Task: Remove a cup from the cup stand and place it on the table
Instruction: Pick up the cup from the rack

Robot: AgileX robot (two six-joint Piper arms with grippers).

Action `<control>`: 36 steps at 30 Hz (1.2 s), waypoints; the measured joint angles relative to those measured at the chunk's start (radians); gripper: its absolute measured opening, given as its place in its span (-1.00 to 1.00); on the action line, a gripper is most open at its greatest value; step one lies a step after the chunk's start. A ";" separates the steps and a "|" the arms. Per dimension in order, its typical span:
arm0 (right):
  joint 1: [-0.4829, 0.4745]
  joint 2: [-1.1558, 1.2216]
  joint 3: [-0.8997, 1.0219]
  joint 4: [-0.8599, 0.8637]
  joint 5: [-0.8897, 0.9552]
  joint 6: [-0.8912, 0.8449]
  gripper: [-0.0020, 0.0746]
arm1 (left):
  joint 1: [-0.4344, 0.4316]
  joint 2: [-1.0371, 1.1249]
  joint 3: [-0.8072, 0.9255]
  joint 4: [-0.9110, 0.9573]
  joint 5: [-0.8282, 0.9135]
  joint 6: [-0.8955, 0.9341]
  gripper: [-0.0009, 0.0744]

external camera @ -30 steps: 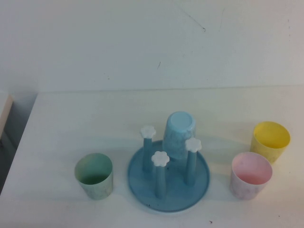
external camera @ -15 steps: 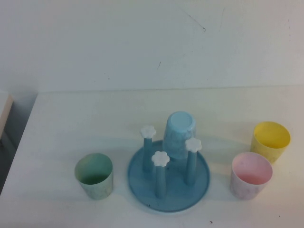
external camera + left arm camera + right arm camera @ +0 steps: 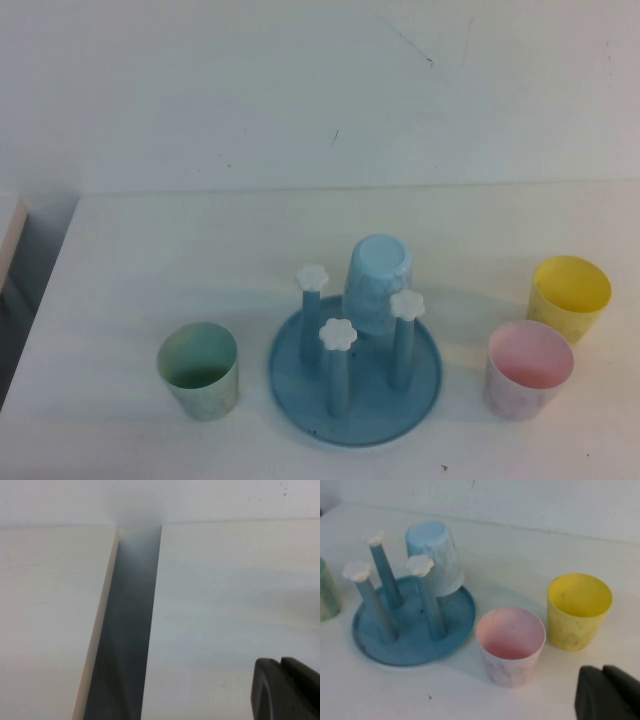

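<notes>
The light blue cup [image 3: 377, 283] hangs upside down on the far peg of the blue cup stand [image 3: 355, 385], which sits near the front middle of the white table [image 3: 200, 260]. The right wrist view shows the same cup [image 3: 436, 557] and cup stand [image 3: 415, 635] some way off. My right gripper [image 3: 602, 672] is shut and empty, hovering over the table near the pink cup, well clear of the stand. My left gripper [image 3: 280, 662] is shut and empty over the table's left edge. Neither gripper appears in the high view.
A green cup [image 3: 199, 370] stands left of the stand. A pink cup [image 3: 528, 368] and a yellow cup [image 3: 569, 296] stand to its right, both open side up. A dark gap [image 3: 125, 640] runs along the table's left edge, beside another white surface.
</notes>
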 joint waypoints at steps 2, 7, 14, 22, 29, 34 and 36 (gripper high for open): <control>0.000 0.109 -0.109 -0.026 0.070 -0.040 -0.95 | 0.000 0.000 0.000 0.000 0.000 0.000 -0.98; 0.000 0.424 -0.424 -0.095 0.348 -0.097 -0.95 | 0.000 0.000 0.000 0.000 0.000 0.000 -0.98; 0.095 0.794 -0.768 -0.132 0.484 -0.087 -0.95 | 0.000 0.000 0.000 0.000 0.000 0.000 -0.98; 0.423 1.102 -1.003 -0.423 0.498 0.087 -0.95 | 0.000 0.000 0.000 0.000 0.000 0.000 -0.98; 0.555 1.353 -1.237 -0.481 0.498 0.129 -0.95 | 0.000 0.000 0.000 0.000 0.000 0.000 -0.98; 0.616 1.472 -1.382 -0.520 0.498 0.141 -0.95 | 0.000 0.000 0.000 0.000 0.000 0.000 -0.98; 0.630 1.504 -1.420 -0.527 0.498 0.141 -0.89 | 0.000 0.000 0.000 0.000 0.000 0.000 -0.98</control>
